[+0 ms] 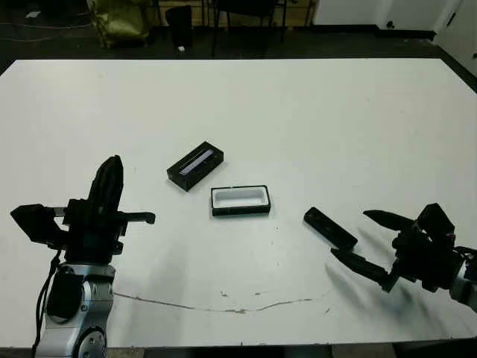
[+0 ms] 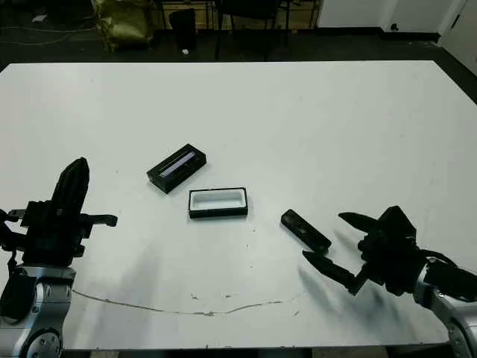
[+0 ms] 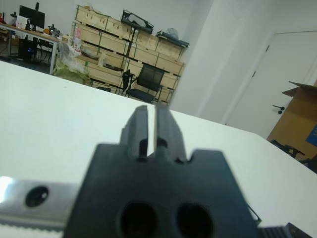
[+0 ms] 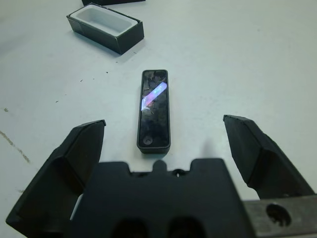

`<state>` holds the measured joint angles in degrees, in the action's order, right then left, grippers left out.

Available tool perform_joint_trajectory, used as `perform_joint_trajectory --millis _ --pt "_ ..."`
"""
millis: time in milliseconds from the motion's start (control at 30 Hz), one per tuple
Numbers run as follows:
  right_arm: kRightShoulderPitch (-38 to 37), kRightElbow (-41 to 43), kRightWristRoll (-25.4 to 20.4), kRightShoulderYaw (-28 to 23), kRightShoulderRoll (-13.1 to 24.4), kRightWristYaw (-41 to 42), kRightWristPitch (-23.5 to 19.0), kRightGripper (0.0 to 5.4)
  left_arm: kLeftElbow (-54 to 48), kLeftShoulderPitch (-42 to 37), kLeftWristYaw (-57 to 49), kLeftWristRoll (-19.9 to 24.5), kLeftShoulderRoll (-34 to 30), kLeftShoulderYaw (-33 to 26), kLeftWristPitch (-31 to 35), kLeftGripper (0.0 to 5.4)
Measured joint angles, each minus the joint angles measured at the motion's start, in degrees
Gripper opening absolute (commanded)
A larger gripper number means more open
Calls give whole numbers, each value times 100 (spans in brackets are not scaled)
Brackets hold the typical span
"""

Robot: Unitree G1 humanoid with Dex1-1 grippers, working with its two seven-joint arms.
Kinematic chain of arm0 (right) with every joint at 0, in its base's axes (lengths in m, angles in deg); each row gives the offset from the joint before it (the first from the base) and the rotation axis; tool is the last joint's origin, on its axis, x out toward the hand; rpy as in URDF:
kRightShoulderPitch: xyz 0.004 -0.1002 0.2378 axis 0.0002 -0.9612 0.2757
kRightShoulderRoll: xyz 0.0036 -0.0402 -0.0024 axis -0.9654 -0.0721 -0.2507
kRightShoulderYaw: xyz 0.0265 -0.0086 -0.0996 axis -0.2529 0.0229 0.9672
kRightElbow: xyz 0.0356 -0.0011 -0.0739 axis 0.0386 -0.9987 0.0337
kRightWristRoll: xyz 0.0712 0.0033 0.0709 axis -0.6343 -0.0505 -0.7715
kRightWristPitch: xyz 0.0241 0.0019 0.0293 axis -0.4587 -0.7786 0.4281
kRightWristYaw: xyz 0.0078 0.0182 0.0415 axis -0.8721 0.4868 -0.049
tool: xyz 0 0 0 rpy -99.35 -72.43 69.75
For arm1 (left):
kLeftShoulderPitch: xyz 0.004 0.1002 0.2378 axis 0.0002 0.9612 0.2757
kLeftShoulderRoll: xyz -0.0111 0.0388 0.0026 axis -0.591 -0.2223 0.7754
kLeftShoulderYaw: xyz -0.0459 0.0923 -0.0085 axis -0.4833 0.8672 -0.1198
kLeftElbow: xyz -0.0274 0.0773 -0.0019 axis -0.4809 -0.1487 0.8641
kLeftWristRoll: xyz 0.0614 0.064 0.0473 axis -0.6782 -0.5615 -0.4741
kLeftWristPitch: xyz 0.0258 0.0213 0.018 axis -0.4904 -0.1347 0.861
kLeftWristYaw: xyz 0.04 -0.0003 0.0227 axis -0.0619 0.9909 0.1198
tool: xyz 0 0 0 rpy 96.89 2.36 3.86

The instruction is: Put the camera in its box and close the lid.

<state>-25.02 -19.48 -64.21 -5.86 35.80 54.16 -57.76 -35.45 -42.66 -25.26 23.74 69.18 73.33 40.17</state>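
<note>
On the table point(image 1: 313, 119), the stiff, glossy, likely slippery camera point(image 4: 154, 109) lies between the right gripper's point(image 4: 166, 148) spread fingers, best pinched across its long sides.

White table point(image 1: 313, 119): surface bears a thin dark crack-like line point(image 1: 223, 307) near its front edge. Beyond the table's far edge: dark floor, a yellow-green bag point(image 1: 118, 19), a black bin point(image 1: 179, 24) beside it. Left wrist view, past the table: stacked wooden crates point(image 3: 114, 47), a black office chair point(image 3: 147, 82), a white door point(image 3: 277, 94), a cardboard box point(image 3: 299, 116).
</note>
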Motion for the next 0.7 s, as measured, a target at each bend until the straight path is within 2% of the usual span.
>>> perform_joint_trajectory --millis 133,333,700 --pt "0 -115 20 74 -99 13 86 539 0 0 5 0 0 1 2 0" --pt "-1 -340 172 193 -255 20 450 539 0 0 11 -5 0 5 1 0" --pt "0 -315 307 340 -337 -36 458 539 78 0 81 -7 1 7 -66 0"
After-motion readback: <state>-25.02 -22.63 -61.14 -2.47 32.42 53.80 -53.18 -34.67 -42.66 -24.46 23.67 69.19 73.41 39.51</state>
